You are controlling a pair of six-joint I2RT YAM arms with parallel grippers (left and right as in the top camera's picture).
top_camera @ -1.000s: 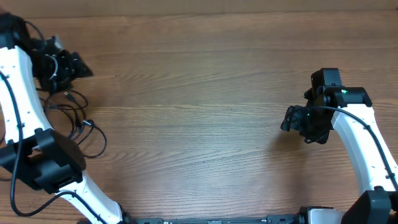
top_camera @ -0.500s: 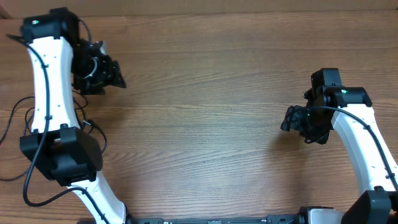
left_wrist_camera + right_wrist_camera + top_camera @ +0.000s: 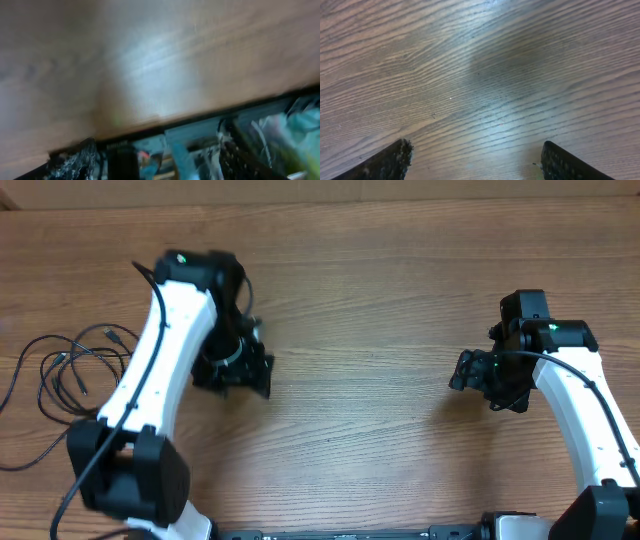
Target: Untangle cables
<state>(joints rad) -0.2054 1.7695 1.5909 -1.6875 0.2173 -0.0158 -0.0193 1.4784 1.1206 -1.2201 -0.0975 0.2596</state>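
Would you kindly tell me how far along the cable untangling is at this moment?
Done: nothing visibly; the thin black cables lie in overlapping loops near the left edge of the brown wooden table. In hand: nothing; the left claw hangs open over bare wood mid-table, the right claw open at the right. Left: grasp the cords and separate them all.

From above, a wooden desk carries a loose tangle of thin black cables at its left edge, the left claw over bare wood to their right, and the right claw well apart at the right side.
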